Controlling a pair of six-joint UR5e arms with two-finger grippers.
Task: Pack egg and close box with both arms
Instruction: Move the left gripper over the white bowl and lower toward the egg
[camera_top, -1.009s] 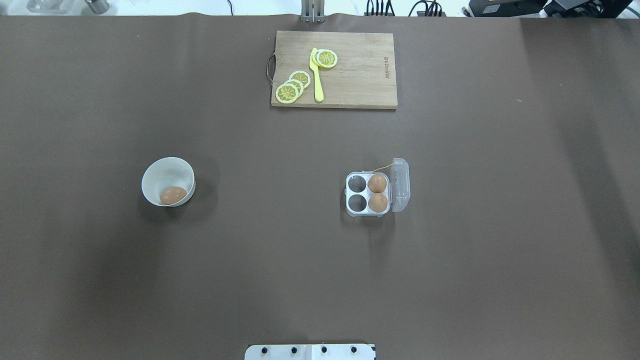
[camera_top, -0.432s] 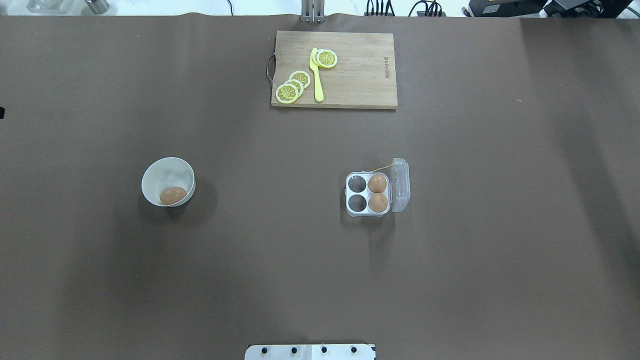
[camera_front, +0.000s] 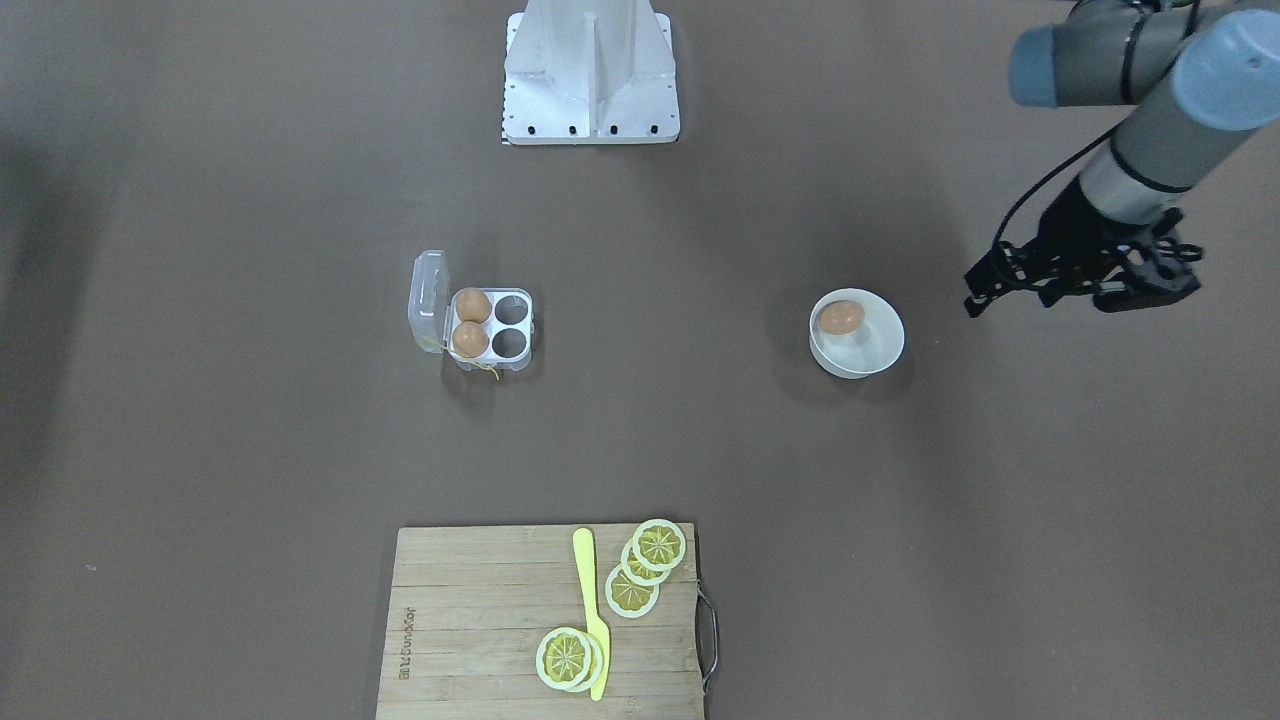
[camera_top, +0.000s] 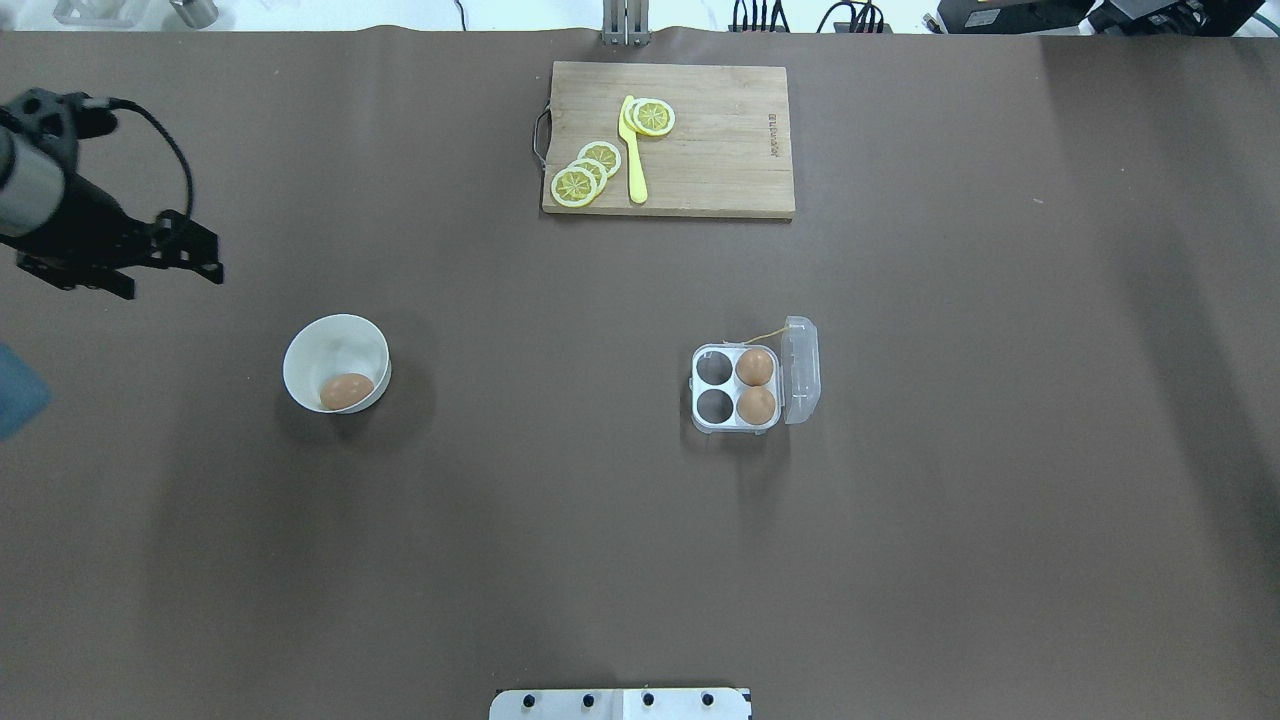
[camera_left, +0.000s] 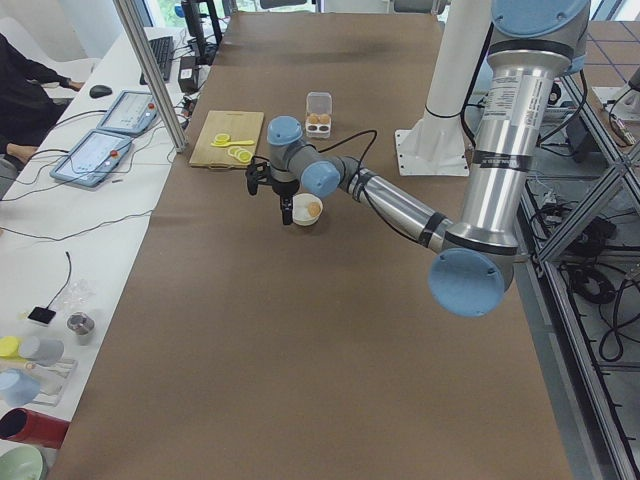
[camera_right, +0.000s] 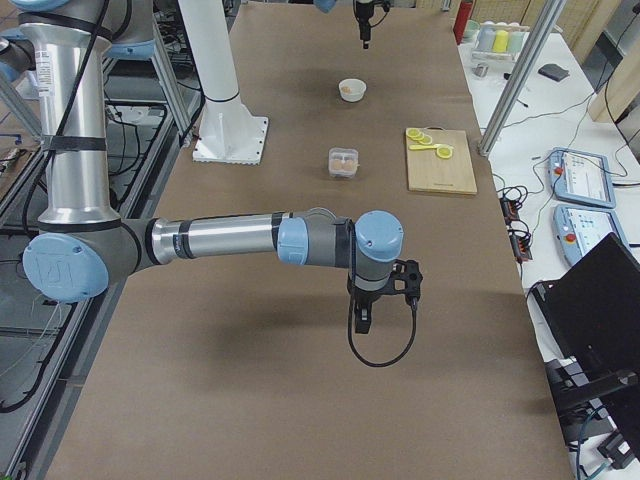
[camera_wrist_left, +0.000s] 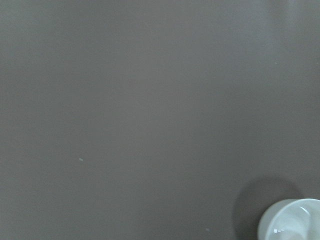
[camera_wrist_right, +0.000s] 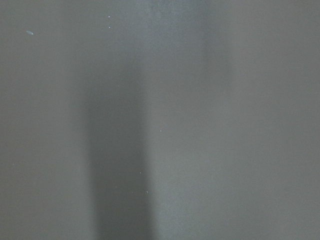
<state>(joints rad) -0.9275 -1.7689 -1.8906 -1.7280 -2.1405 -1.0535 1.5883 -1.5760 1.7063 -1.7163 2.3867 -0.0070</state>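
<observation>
Noted left pincer (camera_top: 150, 265) newly arrived over counter (camera_top: 600, 550), released, apart from bowl (camera_top: 335, 335) holding egg (camera_top: 347, 390). Cannot tell right pincer (camera_right: 364, 320) state. Found box (camera_top: 800, 370) open.

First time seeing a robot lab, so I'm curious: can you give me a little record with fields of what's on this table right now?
Loose egg: in the white bowl
Box: lid open, two eggs in, two cells empty
Left claw: open, above the table beside the bowl, holding nothing
Right claw: over bare table, away from the box; open or shut unclear
Cutting board: lemon slices and a yellow knife
</observation>
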